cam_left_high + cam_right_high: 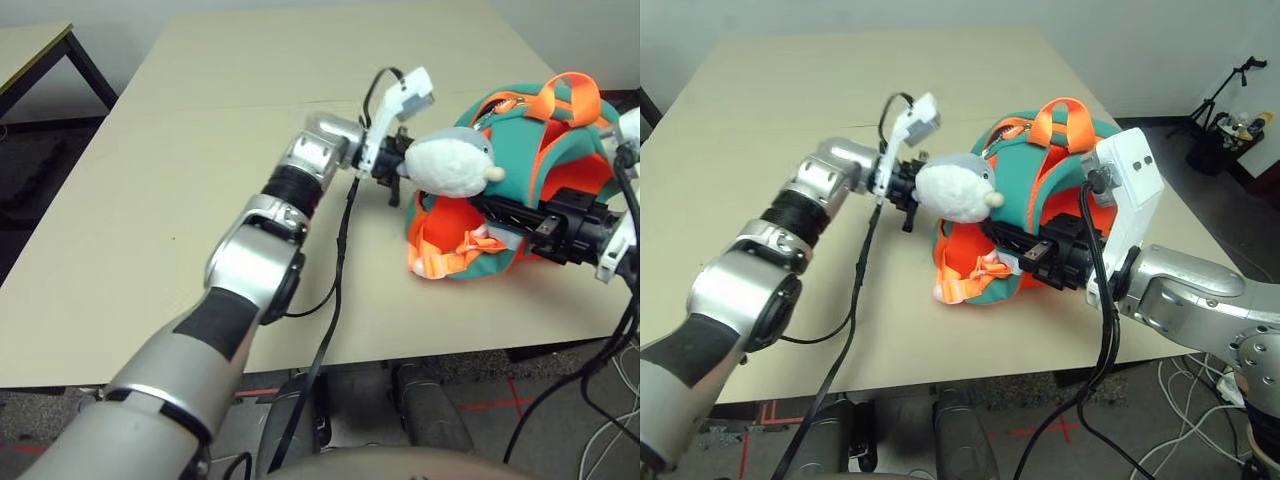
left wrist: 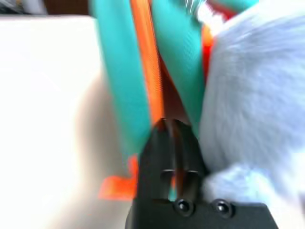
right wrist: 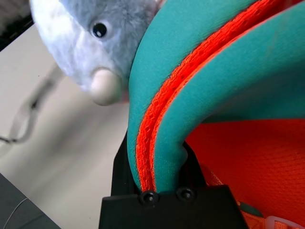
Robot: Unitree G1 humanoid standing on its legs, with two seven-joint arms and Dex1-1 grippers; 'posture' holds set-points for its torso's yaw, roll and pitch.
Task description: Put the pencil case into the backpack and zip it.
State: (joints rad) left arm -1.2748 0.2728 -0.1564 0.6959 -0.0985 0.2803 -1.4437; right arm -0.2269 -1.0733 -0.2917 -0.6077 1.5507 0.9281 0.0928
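Note:
The orange and teal backpack (image 1: 520,150) lies on the beige table (image 1: 200,150) toward its right side. Its grey-white plush shark (image 1: 450,160) rests on the backpack's left flank. My left gripper (image 1: 395,175) is pressed against the backpack just under the shark, at a teal panel with an orange strip (image 2: 143,62). My right gripper (image 1: 1005,237) reaches in from the right and is shut on a padded teal strap with orange trim (image 3: 157,119) near the backpack's front. The pencil case is out of view.
Bare table stretches to the left and far side of the backpack. Its near edge (image 1: 400,355) runs close in front of the backpack. A dark-legged side table (image 1: 40,50) stands at far left. Cables (image 1: 1205,395) and a tripod (image 1: 1230,80) are at right.

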